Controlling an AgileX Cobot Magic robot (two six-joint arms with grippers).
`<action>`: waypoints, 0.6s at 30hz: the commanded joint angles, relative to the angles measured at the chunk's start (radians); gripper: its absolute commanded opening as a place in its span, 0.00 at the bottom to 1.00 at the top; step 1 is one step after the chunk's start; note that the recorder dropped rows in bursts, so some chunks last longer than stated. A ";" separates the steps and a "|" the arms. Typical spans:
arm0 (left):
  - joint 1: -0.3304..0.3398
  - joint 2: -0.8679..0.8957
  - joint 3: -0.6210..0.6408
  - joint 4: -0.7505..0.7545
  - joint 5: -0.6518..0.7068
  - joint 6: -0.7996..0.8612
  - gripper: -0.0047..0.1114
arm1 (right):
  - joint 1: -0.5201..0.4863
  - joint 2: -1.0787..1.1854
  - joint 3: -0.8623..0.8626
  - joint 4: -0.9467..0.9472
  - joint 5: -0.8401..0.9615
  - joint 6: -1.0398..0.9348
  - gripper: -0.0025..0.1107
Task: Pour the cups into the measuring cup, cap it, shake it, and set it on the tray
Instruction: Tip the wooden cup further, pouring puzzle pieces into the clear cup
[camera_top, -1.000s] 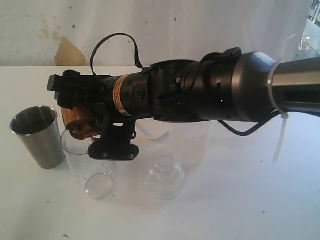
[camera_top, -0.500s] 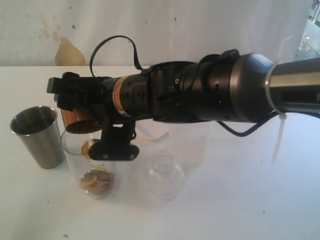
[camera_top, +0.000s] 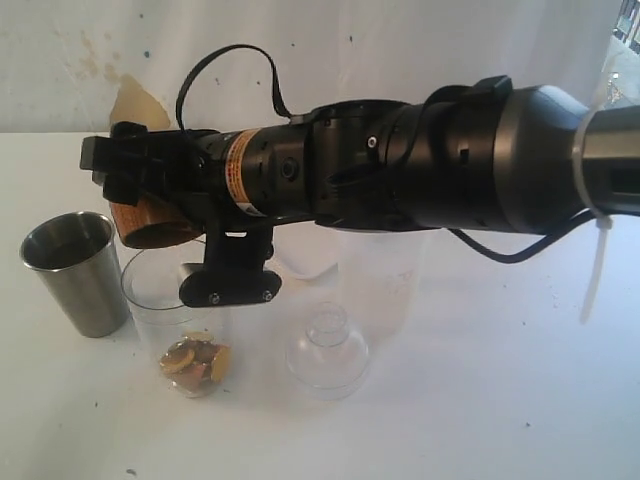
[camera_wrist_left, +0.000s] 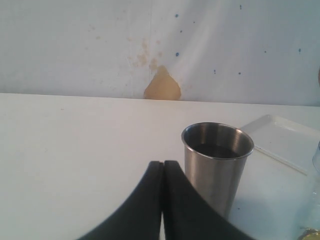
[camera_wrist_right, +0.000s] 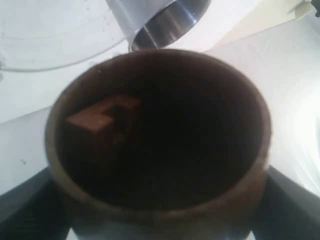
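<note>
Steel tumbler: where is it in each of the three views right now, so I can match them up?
Exterior view: the steel tumbler stands far left, beside the measuring cup.
Left wrist view: steel tumbler upright just beyond the shut left gripper.
Right wrist view: only part of it shows beyond the wooden cup.
Shared landmark: the tan wall stain, in exterior and left wrist views.

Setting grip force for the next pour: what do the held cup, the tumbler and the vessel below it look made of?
Held cup: wood, brown with visible grain, matte. Tumbler: likely stainless steel, brushed grey sheen. Vessel: clear plastic or glass, can't tell which; contents show through.
</note>
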 joint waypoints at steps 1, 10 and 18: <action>0.002 -0.004 0.002 -0.005 -0.007 -0.003 0.05 | 0.001 -0.022 0.001 0.001 0.019 -0.001 0.02; 0.002 -0.004 0.002 -0.005 -0.007 -0.003 0.05 | 0.001 -0.015 0.003 0.005 -0.035 0.024 0.02; 0.002 -0.004 0.002 -0.005 -0.007 -0.003 0.05 | 0.021 0.017 0.019 -0.010 0.056 -0.048 0.02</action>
